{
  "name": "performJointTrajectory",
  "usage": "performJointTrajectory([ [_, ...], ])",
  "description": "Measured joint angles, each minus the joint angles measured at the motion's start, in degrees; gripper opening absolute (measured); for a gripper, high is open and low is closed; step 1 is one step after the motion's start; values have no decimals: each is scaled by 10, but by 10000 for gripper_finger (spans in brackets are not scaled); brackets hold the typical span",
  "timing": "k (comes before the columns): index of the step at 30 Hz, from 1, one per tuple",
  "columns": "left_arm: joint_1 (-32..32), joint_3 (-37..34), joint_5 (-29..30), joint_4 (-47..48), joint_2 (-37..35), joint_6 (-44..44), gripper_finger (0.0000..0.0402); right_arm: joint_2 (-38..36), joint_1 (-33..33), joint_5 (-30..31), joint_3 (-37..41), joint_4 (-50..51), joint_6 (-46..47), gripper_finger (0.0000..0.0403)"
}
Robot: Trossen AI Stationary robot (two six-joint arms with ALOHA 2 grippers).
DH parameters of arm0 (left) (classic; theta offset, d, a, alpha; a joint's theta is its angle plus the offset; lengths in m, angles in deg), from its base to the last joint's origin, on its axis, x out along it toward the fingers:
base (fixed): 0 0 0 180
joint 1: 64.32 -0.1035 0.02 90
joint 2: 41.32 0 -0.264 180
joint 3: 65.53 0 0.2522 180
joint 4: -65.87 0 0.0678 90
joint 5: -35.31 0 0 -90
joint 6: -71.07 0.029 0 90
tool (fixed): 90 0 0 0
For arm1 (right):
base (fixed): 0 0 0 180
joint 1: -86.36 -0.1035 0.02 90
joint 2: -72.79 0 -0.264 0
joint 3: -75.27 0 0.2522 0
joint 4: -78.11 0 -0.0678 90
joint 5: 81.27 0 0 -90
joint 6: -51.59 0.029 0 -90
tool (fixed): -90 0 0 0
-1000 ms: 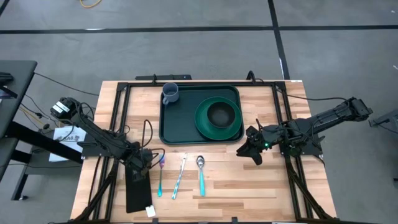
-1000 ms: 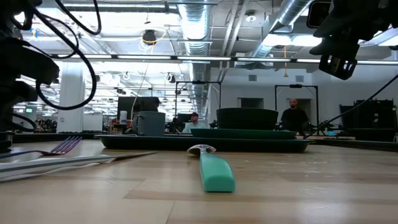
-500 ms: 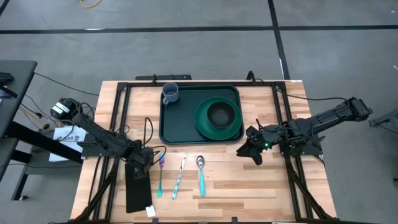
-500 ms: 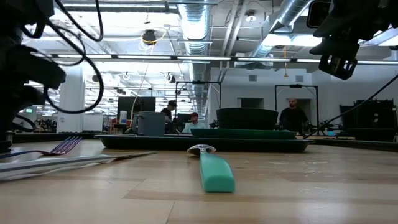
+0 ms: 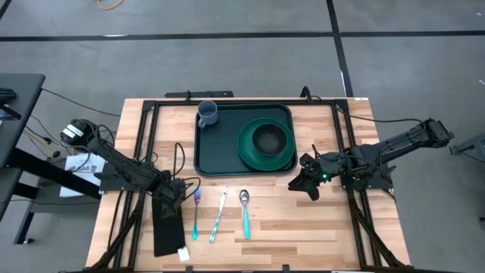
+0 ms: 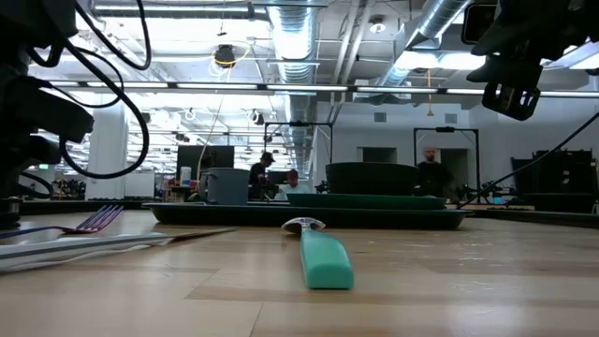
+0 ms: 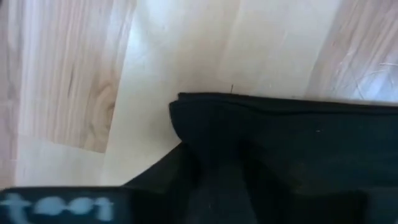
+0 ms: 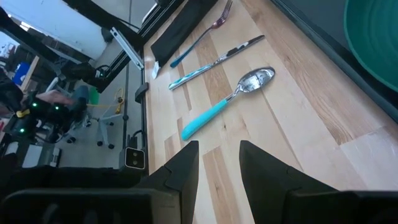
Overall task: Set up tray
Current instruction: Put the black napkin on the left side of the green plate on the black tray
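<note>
The dark green tray (image 5: 220,155) lies flat at the table's far middle, also seen in the low view (image 6: 234,214). It carries a round green plate (image 5: 265,144) and a grey-blue cup (image 5: 208,114). Near of the tray, a fork (image 5: 195,216), a knife (image 5: 219,216) and a teal-handled spoon (image 5: 245,212) lie on the wood. My left gripper (image 5: 176,197) points down over the far end of a flat black rectangle (image 5: 168,231), whose edge fills the left wrist view (image 7: 292,143). My right gripper (image 8: 217,165) hangs open above the table, right of the spoon, holding nothing.
Black frame rails (image 5: 148,152) run along the table's left and right sides. A small white tag (image 5: 183,257) lies at the black rectangle's near end. Bare wood shows right of the spoon (image 8: 230,99) and along the near edge. People stand in the room beyond the table.
</note>
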Motion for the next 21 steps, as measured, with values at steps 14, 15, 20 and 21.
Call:
performJointTrajectory([
  [14,0,19,10,-2,3,17,5,0,0,0,0,0,0,108],
  [15,0,24,17,11,3,18,4,0,0,0,0,0,0,108],
  [20,-9,81,86,92,2,61,3,0,0,0,0,0,0,108],
  [21,-14,93,97,106,2,76,3,0,0,0,0,0,-1,108],
])
